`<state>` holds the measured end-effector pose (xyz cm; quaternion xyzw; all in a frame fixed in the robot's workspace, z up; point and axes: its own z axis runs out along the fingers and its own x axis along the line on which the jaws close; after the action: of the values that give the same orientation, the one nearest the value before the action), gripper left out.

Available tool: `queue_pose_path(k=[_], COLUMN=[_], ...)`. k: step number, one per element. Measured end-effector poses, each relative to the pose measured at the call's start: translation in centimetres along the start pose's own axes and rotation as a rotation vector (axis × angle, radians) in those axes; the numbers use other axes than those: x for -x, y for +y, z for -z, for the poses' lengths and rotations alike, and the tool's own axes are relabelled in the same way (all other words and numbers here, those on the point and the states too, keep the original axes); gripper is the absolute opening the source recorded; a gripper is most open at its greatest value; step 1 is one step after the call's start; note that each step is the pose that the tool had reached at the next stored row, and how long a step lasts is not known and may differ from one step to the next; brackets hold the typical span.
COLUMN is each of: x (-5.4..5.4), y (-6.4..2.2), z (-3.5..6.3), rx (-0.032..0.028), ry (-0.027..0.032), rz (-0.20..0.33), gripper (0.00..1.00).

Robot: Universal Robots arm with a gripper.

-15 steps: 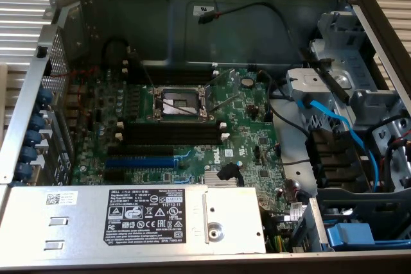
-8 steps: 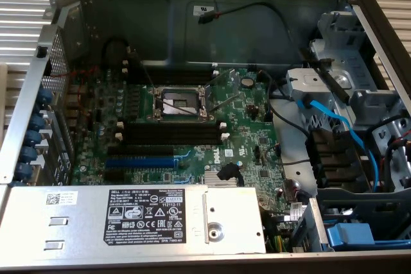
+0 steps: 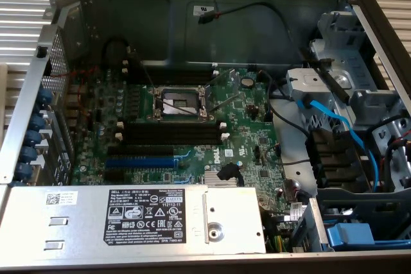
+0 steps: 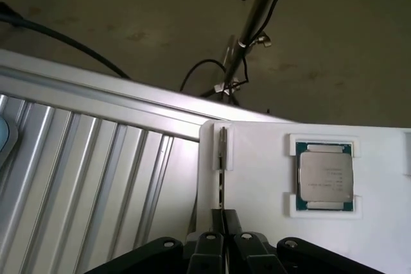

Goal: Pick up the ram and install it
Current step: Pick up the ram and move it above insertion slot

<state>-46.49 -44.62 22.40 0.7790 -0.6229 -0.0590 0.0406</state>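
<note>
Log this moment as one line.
gripper: shut on ram | ram: standing in white tray slot | chip: in tray recess | motherboard slots: empty

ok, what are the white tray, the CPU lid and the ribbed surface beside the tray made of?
white tray: looks like matte plastic; flat white with no glare and raised pocket rims, moulded or printed I can't tell.
CPU lid: metal, dull silver finish, with faint marking on its face.
ribbed surface: probably aluminium; satin grey sheen with light streaks along parallel ridges.

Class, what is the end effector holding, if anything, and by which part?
The end effector grips the ram across its flat faces; the ram stands on edge in the white tray.
</note>
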Motion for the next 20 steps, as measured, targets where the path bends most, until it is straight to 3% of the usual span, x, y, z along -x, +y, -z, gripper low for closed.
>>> queue_pose_path(k=[11,18,20], x=[0.1,0.2,0.2], y=[0.24,0.61,0.65], z=[1.78,4.45,4.7], rx=[0.0,0.0001,0.0], ry=[0.0001,0.0001,0.0001], rz=[0.0,0.0,0.0], gripper=[0.13,0.13,0.13])
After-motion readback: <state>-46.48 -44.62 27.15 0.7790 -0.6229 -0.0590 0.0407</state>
